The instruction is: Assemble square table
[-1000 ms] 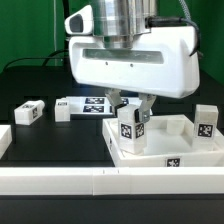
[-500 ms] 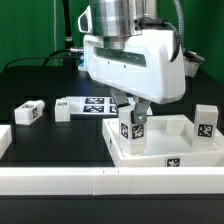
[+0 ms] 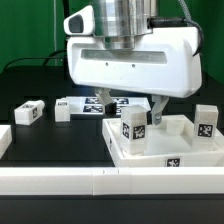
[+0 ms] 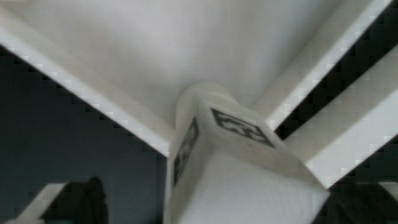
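Over the square table's (image 3: 140, 158) left socket, the pincer (image 3: 132, 110) hangs open astride an upright leg (image 3: 133, 127). Judged step: screwing the leg in. Next: close and twist.

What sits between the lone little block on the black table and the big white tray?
The marker board, flat and tagged, lies between that loose leg and the table top, as the exterior view shows.

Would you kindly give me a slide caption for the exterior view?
Panda gripper open astride an upright leg standing on the square tabletop.
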`<state>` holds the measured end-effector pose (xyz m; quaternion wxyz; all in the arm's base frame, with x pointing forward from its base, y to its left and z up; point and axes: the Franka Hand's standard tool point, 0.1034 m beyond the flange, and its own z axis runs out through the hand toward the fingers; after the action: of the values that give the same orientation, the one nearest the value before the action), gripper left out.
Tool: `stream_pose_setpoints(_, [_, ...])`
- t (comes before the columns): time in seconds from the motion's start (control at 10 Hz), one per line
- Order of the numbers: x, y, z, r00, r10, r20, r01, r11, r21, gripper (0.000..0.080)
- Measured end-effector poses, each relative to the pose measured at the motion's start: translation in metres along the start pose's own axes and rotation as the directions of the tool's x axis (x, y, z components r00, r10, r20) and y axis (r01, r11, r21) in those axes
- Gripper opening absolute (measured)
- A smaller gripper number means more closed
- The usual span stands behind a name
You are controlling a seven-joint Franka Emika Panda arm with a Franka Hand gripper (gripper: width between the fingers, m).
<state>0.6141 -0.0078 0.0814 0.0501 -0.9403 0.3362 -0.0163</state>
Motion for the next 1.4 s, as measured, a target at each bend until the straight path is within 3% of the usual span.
stream_pose_setpoints(0.2, [-0.0015, -0.0016, -0.0004, 0.974, -0.225, 0.003, 0.225, 0.974, -0.005, 0.0649])
stream_pose_setpoints(0.5, [-0.004, -0.0077, -0.001, 0.844, -0.536, 0.004, 0.537, 0.844, -0.01, 0.0649])
stream_pose_setpoints(0.7, [-0.0033, -0.0069, -0.0002, 0.681, -0.732, 0.013, 0.732, 0.68, -0.038, 0.0649])
stream_pose_setpoints(0.9, [-0.0018, -0.0053, 0.0008, 0.572, -0.82, 0.012, 0.819, 0.571, -0.054, 0.0649])
stream_pose_setpoints(1.0, [-0.0016, -0.005, 0.0008, 0.539, -0.842, 0.015, 0.842, 0.537, -0.053, 0.0561])
stream_pose_setpoints(1.1, [-0.0014, -0.0047, 0.0007, 0.522, -0.853, 0.015, 0.852, 0.521, -0.052, 0.0561])
stream_pose_setpoints(1.3, [-0.0014, -0.0047, 0.0007, 0.526, -0.85, 0.015, 0.85, 0.525, -0.052, 0.0286])
stream_pose_setpoints(1.4, [-0.0014, -0.0047, 0.0008, 0.535, -0.845, 0.015, 0.844, 0.534, -0.052, 0.0286])
